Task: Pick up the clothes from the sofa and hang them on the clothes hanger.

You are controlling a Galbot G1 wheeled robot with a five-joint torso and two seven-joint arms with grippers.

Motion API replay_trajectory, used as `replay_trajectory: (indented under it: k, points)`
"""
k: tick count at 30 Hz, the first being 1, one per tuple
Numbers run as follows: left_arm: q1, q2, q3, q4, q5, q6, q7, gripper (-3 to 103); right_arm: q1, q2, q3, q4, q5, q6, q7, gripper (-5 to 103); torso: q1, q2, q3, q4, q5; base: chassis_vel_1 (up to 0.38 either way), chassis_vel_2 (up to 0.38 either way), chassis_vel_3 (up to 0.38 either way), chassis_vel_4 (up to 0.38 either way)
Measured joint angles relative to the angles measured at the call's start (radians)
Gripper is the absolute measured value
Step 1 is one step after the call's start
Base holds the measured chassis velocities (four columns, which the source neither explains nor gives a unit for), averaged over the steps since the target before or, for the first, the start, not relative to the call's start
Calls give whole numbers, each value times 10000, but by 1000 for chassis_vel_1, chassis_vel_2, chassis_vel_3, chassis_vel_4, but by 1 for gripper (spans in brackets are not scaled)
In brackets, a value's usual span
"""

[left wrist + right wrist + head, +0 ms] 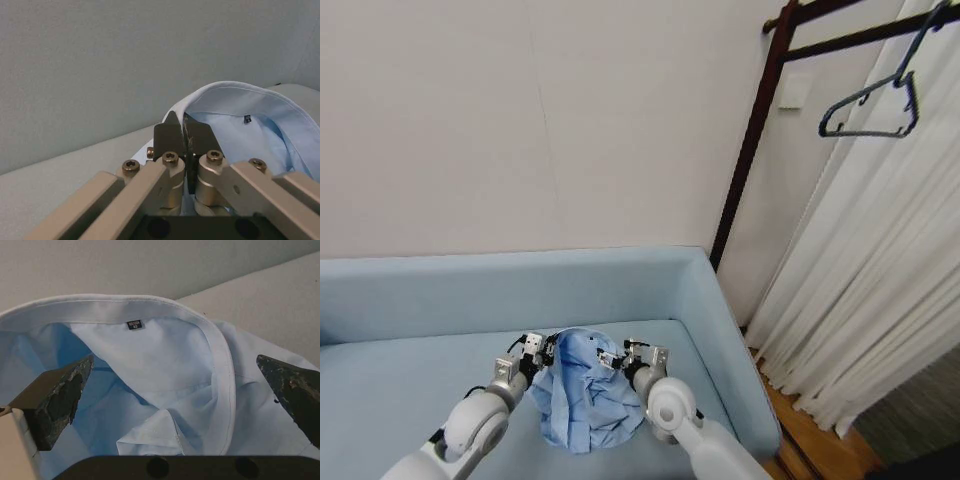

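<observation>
Blue shirt (585, 400) bunched on sofa (410, 385) seat, toward its right end. My left gripper (538, 347) is pinched tight on the collar. My right gripper (625, 352) is spread wide, straddling the collar.

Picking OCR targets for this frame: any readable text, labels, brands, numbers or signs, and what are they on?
Dark tag sewn inside the collar of the blue shirt: pale print, too small to read.
No other text: none legible on the sofa or the hanger.
</observation>
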Motion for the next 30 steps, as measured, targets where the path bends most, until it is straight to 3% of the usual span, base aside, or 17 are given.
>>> replay_trajectory:
  k: [7, 14, 18, 19, 22, 24, 26, 27, 30]
  points:
    - [347, 204, -477, -341, -69, -36, 95, 0, -289, -60, -139, -396, -500, -34, -703, 102, 0, 0, 0, -3, 1, 0, 0, 0, 0]
    - [569, 252, -735, -482, -88, -126, 234, 0, -506, 47, -407, -587, -1151, 35, -1048, 93, 0, 0, 0, -3, 0, 0, 0, 0, 0]
    - [641, 303, -868, -658, -253, -128, 262, 0, -507, 322, -482, -978, -1557, 134, -1184, 76, 0, 0, 0, -2, 0, 0, 0, 0, 0]
    - [641, 303, -868, -658, -253, -128, 262, 0, -507, 322, -482, -978, -1557, 134, -1184, 76, 0, 0, 0, -2, 0, 0, 0, 0, 0]
    - [681, 386, -1010, -724, -358, -145, 272, 0, -538, 472, -472, -1144, -1664, 170, -1267, 60, 0, 0, 0, -1, 1, 0, 0, 0, 0]
    - [681, 418, -1040, -729, -381, -152, 278, 0, -552, 511, -459, -1194, -1705, 185, -1300, 60, 0, 0, 0, -1, 1, 0, 0, 0, 0]
    - [675, 474, -1085, -730, -432, -165, 291, 0, -584, 568, -429, -1277, -1782, 224, -1402, 49, 0, 0, 0, -2, 1, 0, 0, 0, 0]
    - [675, 474, -1085, -730, -432, -165, 291, 0, -584, 568, -429, -1277, -1782, 224, -1402, 49, 0, 0, 0, -2, 1, 0, 0, 0, 0]
    - [634, 491, -1107, -720, -476, -178, 295, 0, -606, 572, -419, -1290, -1861, 248, -1479, 33, 0, 0, 0, -2, 1, 0, 0, 0, 0]
